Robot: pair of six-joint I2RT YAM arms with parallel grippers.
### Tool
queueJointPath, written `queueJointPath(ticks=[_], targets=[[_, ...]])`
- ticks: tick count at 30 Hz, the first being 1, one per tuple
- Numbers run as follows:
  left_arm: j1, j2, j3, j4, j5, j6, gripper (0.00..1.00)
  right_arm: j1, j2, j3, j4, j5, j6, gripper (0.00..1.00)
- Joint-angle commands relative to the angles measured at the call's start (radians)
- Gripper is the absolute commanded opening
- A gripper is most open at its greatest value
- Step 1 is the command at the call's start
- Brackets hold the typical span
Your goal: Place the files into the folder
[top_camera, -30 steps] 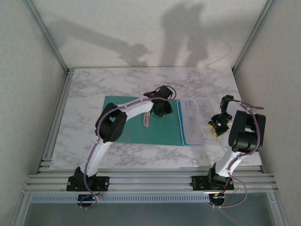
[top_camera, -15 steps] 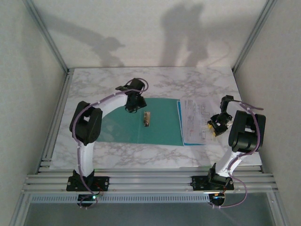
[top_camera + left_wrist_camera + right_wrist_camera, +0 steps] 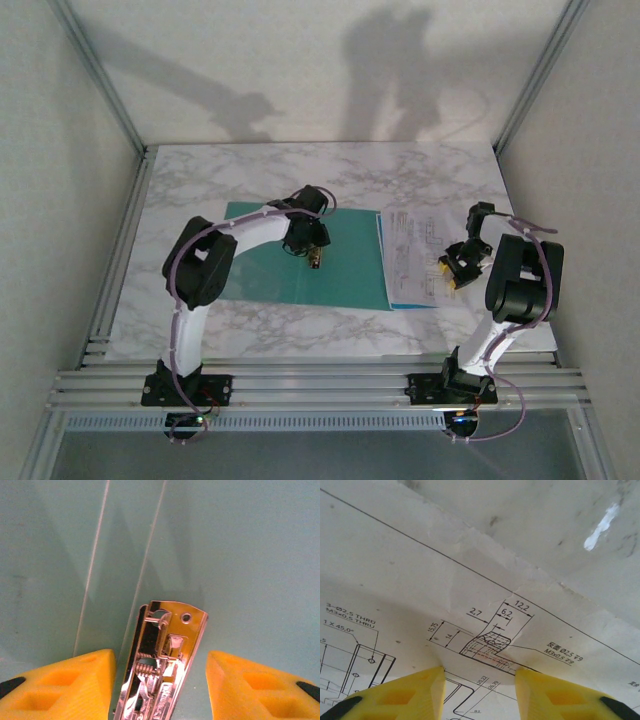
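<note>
Left end effector [image 3: 159, 652] spread, yellow fingers [image 3: 75, 680] either side of a shiny metal clip [image 3: 170, 630], small gaps both sides, not pinching it. Clip sits on the open green folder [image 3: 240, 555]. From the top view, the left end effector [image 3: 316, 248] hangs over the folder [image 3: 350, 280] mid-area, and the folder lies flat on the marble worktop [image 3: 250, 175].

Right end effector [image 3: 478, 670] fingers apart, tips down on a printed sheet, paper creased and humped between them. Files [image 3: 410, 260] lie on the worktop just right of the folder, blue strip [image 3: 383, 260] at the folder's right edge. Right end effector [image 3: 450, 270] sits at the files' right edge.
</note>
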Motion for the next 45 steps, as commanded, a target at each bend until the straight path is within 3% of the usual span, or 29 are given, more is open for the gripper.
queueJointPath(ticks=[1,8,17,33,45], targets=[[-0.013,0.067,0.016,0.017,0.022,-0.047,0.49,0.008,-0.017,0.029,-0.026,-0.02,0.005,0.45],[-0.024,0.091,0.051,0.018,0.018,-0.083,0.46,-0.038,-0.071,0.135,-0.07,0.047,-0.045,0.56],[-0.031,0.076,0.005,0.075,0.062,-0.154,0.45,-0.092,0.02,0.121,0.061,0.001,-0.123,0.61],[-0.097,0.039,-0.099,0.278,0.215,-0.387,0.45,-0.097,0.081,0.024,0.094,-0.06,-0.139,0.61],[-0.085,0.005,-0.199,0.384,0.137,-0.533,0.42,-0.029,0.048,-0.034,0.108,-0.11,-0.07,0.61]])
